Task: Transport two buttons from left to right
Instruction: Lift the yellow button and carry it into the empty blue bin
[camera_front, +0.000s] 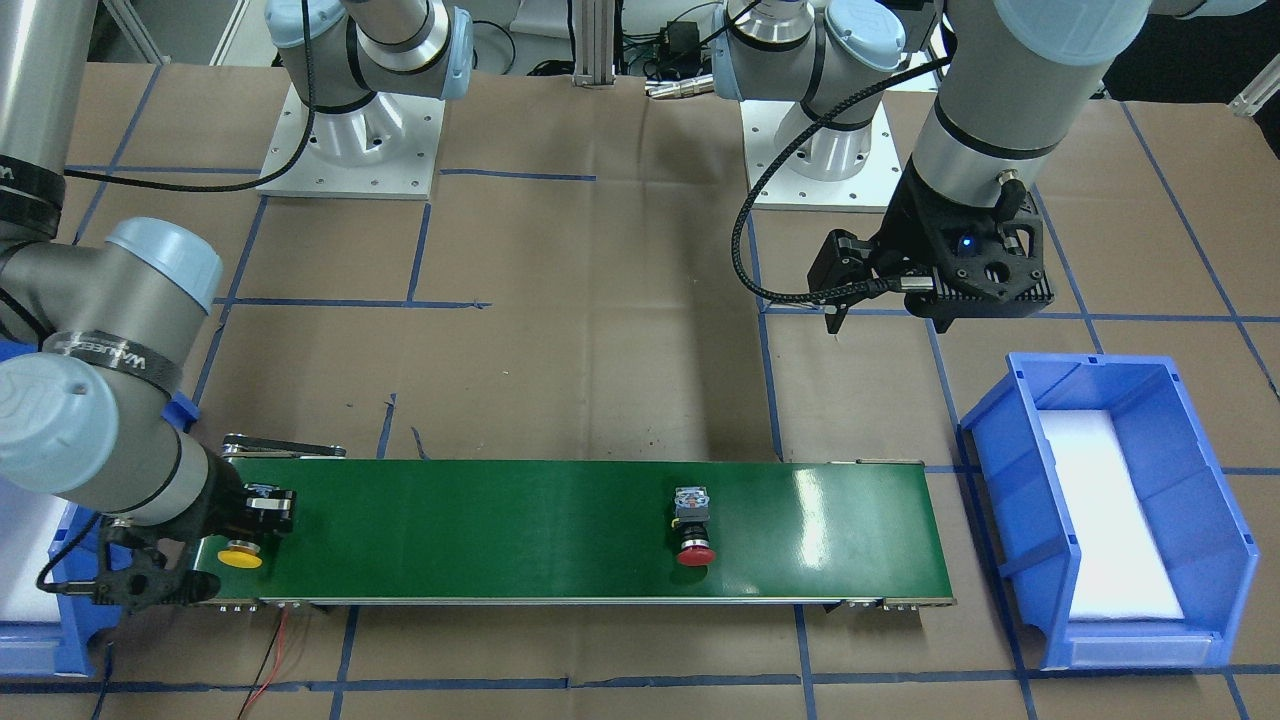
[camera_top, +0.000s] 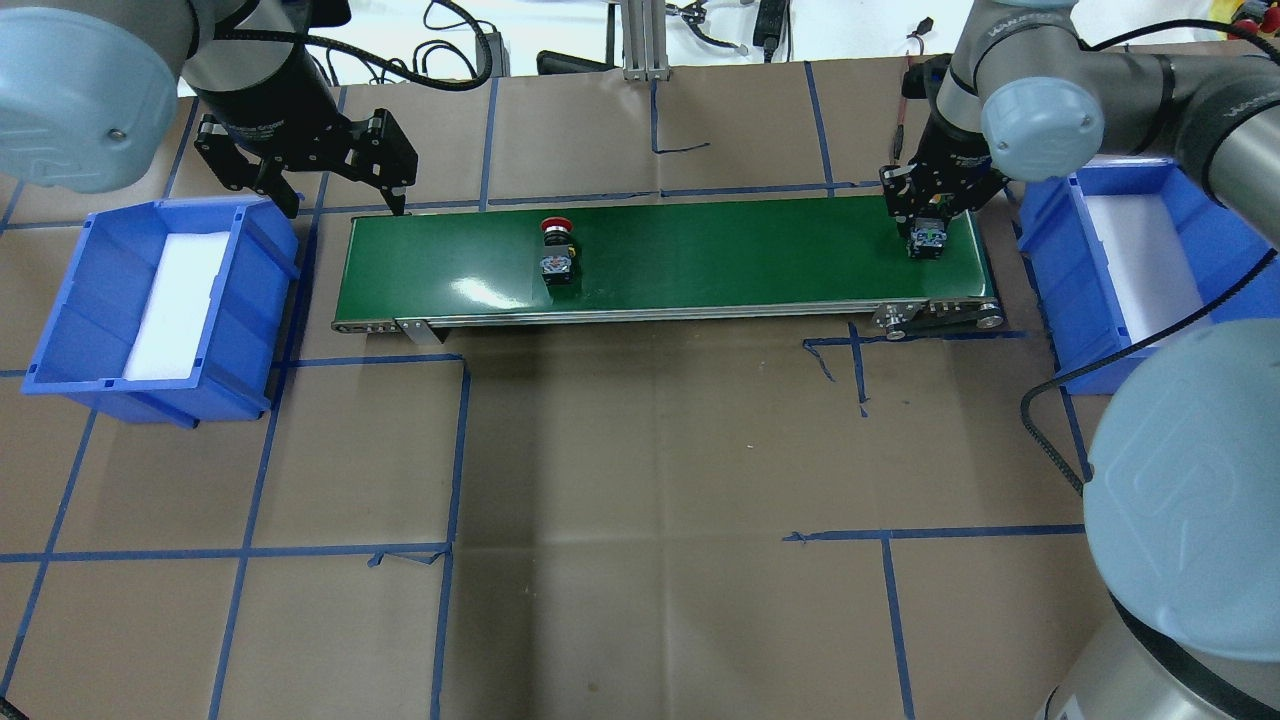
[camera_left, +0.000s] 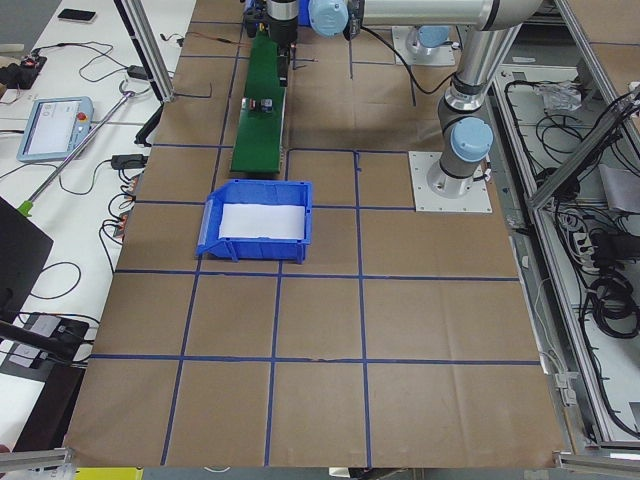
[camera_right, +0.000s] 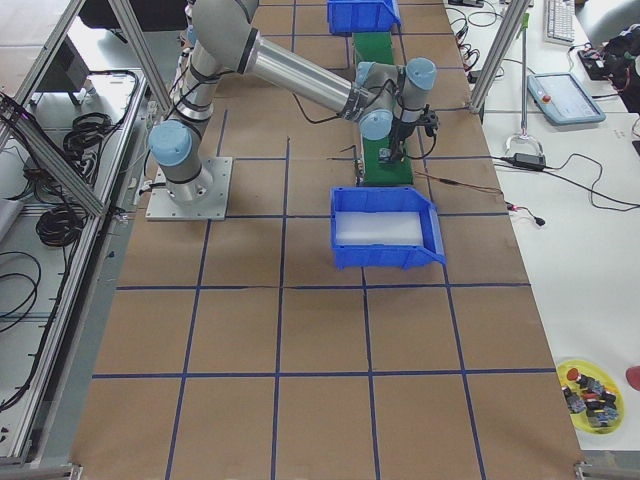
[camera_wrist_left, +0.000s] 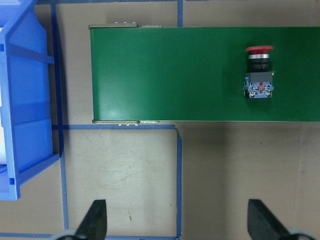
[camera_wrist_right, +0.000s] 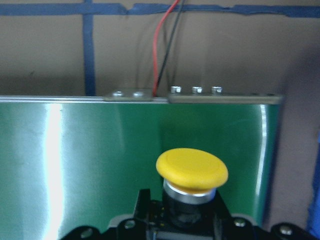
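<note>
Yellow button (camera_wrist_right: 192, 169), at belt's (camera_wrist_left: 165, 75) right end, looks pinched by right gripper (camera_front: 258, 515), left gripper (camera_wrist_left: 178, 222) spread; next I lift it toward bin (camera_top: 1045, 270) beyond belt.

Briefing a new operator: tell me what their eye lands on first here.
The long green conveyor belt dominates the table, bracketed by the left blue bin and right blue bin. The red button lies on its left half; at its right end the right gripper clamps the yellow button.
</note>
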